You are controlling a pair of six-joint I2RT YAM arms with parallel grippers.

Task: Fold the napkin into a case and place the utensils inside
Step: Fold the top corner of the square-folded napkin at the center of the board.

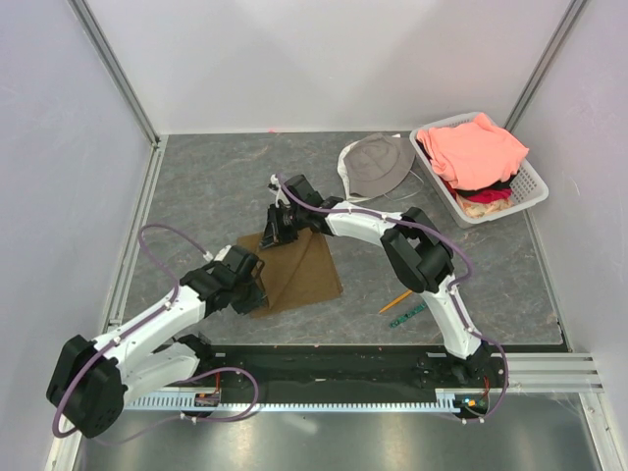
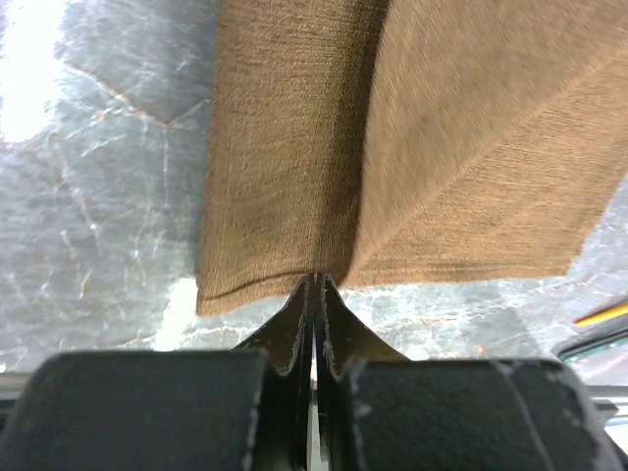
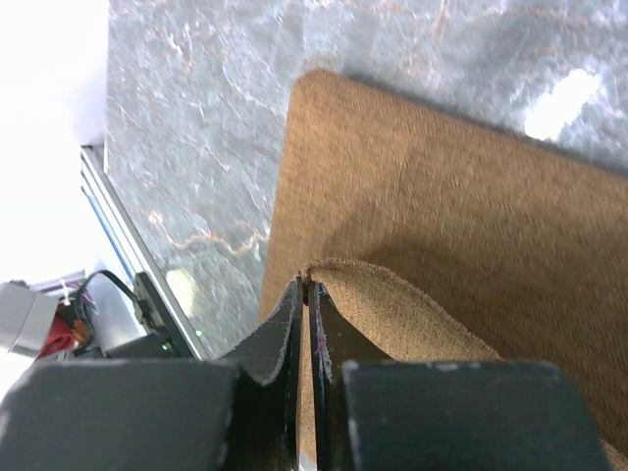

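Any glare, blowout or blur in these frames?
Top external: even light and sharp, so the napkin reads clearly. Left wrist: blown-out glare on the table at upper left, and the napkin weave is smeared toward the right. Right wrist: the left edge is overexposed, there is a bright glare spot on the table at upper right, and the cloth is slightly soft.

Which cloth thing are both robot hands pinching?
The flat brown cloth napkin, pinched in two places; the grey bucket hat and the salmon-pink clothes lie far off, untouched.
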